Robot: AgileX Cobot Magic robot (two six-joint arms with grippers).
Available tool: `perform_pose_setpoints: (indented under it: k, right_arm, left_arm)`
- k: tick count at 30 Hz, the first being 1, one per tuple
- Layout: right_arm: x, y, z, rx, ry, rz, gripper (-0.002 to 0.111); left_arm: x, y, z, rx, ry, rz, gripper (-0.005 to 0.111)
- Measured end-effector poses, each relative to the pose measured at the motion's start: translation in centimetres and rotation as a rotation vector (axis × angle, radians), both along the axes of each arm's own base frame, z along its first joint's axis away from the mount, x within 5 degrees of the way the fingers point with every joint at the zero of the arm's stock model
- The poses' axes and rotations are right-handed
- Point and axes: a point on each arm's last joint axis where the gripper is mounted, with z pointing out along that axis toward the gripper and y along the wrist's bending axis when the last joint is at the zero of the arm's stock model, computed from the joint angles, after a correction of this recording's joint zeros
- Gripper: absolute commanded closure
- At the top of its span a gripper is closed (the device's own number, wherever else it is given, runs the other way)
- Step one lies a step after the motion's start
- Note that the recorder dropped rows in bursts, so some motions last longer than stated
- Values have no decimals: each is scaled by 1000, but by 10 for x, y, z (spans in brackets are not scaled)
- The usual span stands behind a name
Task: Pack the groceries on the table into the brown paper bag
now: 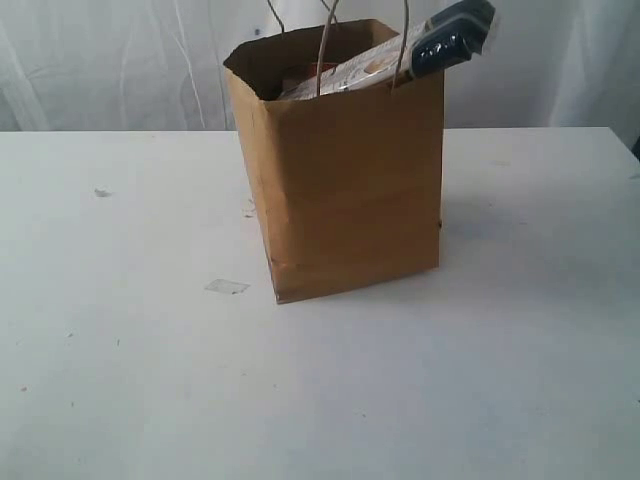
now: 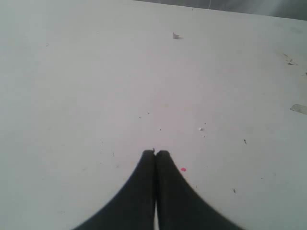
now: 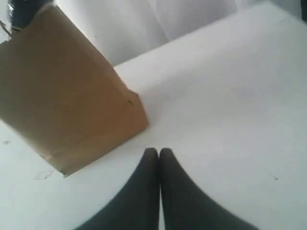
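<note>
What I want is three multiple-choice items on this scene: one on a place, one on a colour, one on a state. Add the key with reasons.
1. Relative to the bag, the packet is: A flat beside it; B poking out of its top; C wholly hidden inside.
2. The bag is: A blue; B white; C brown.
3. The left gripper and right gripper are: A wide open; B shut, empty; C each holding something.
Key: 1 B, its dark end juts above the rim. 2 C, plain brown paper. 3 B, both wrist views show jaws pressed together with nothing between.
</note>
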Motion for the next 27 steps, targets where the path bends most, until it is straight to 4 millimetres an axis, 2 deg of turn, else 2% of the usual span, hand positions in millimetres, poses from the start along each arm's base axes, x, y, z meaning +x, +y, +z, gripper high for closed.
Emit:
perform_pose_setpoints:
  k: [3,6,7,11,16,21,27]
  right_arm:
    - [-1,0,-2,15,23,0,108]
    - [1,-3,4,-9,-51,-28,108]
    - [2,-5,9,-41,-115,-51,108]
    - [10,-14,19,-341,-438,-147,108]
    - [19,-13,-8,-386,-562,-178,108]
    - [23,-17,-27,-346,-421,-220,108]
    - [22,-22,-56,-337,-97,-227,108]
  left_arm:
    - [0,0,0,0,0,0,107]
    - [0,0,0,0,0,0,107]
    - [0,0,0,0,0,0,107]
    - [0,0,0,0,0,0,107]
    - [0,0,0,0,0,0,107]
    - [0,0,0,0,0,0,107]
    - [0,0,0,0,0,0,107]
